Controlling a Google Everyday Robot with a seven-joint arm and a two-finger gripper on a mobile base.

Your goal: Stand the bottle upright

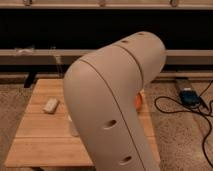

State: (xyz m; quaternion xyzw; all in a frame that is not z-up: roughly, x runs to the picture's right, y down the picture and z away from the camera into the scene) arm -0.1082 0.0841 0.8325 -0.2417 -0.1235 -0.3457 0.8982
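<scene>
Behind arm (116, 100) by wood tbl (41, 131): pincer, unseen.

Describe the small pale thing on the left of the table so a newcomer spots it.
Find the wooden table half hidden by the big cream robot arm, whose gripper is out of view. On its left part lies a small pale flat block, fully visible, unlike the white thing peeking from the arm's edge.

Count, this view.
My arm (120, 100): one, filling the middle.
Wooden table (42, 145): one.
Pale flat block (51, 105) on it: one.
White sliver (72, 126) at the arm's edge: one, kind unclear.
Orange patch (139, 100) beside the arm: one.
Dark box (188, 95) on the floor: one.
Black cables (172, 98): tangled, count uncertain.
My gripper: hidden behind the arm.
</scene>
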